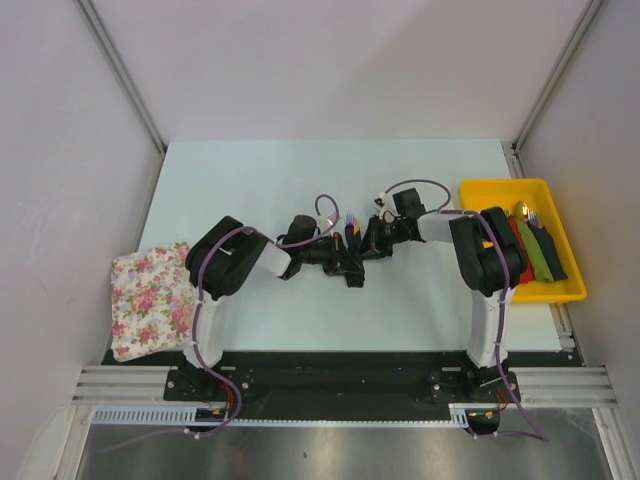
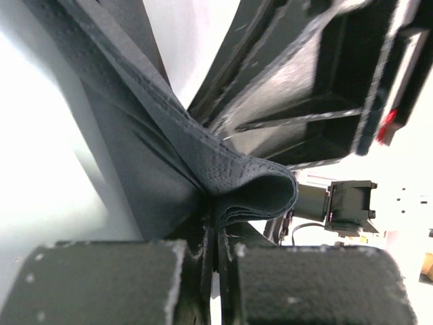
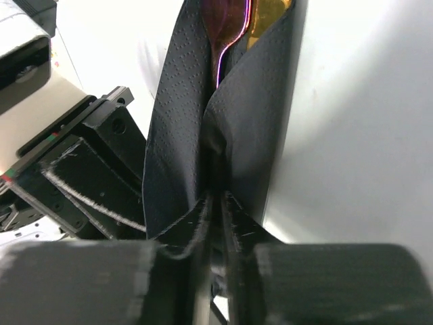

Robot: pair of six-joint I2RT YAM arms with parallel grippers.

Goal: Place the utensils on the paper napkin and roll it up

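The black paper napkin (image 1: 351, 262) lies at the table's middle, folded up between both grippers. The fork tines of the utensils (image 1: 351, 221) stick out at its far end. In the right wrist view the utensils (image 3: 233, 24) show orange-brown inside the napkin's fold (image 3: 179, 115). My left gripper (image 1: 335, 254) is shut on the napkin's left edge; its wrist view shows the folded layers (image 2: 250, 179) pinched between the jaws (image 2: 218, 237). My right gripper (image 1: 372, 243) is shut on the napkin's right edge (image 3: 218, 203).
A floral pink-white cloth (image 1: 150, 298) lies at the table's near left edge. A yellow tray (image 1: 500, 190) at the right holds red and green rolled napkins (image 1: 533, 248) with gold cutlery. Grey walls enclose the table on three sides.
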